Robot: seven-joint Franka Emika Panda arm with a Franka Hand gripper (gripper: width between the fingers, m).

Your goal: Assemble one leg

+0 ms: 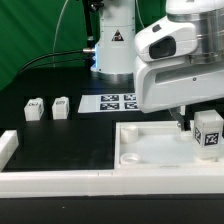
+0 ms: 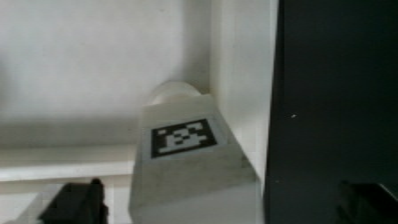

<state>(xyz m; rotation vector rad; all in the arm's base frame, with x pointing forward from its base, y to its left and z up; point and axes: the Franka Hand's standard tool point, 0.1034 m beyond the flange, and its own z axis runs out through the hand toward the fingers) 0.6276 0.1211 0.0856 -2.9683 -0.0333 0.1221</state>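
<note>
- The leg (image 1: pixel 208 135) stands upright at the near corner of the white tray-like part (image 1: pixel 150 150), on the exterior view's right. Whether it sits in a corner socket cannot be told.
- Its only labels are square black-and-white marker tags on more than one face. A tag faces the camera in the exterior view and one appears on the leg (image 2: pixel 183 150) in the wrist view. Each is a block pattern, not letters.
- The gripper (image 1: pixel 197 124) is directly above the leg, jaws spread. In the wrist view the gripper (image 2: pixel 219 200) straddles the leg, and each of the dark fingertips (image 2: pixel 75 200) is separated from it by a visible gap.
- In the wrist view, the white part's surface lies on one side of the leg and the black table (image 2: pixel 338 100) on the other.
- Two more legs (image 1: pixel 35 108) (image 1: pixel 62 106) stand side by side on the table, well apart from the tray-like part on the exterior view's left, each showing a small tag.
- The marker board (image 1: pixel 118 101) lies flat between them and the arm, with its printed square tags facing up.
- The robot base (image 1: pixel 112 45) behind carries a triangular warning sign (image 1: pixel 117 37).
- A white rail (image 1: pixel 60 181) runs along the near edge.
</note>
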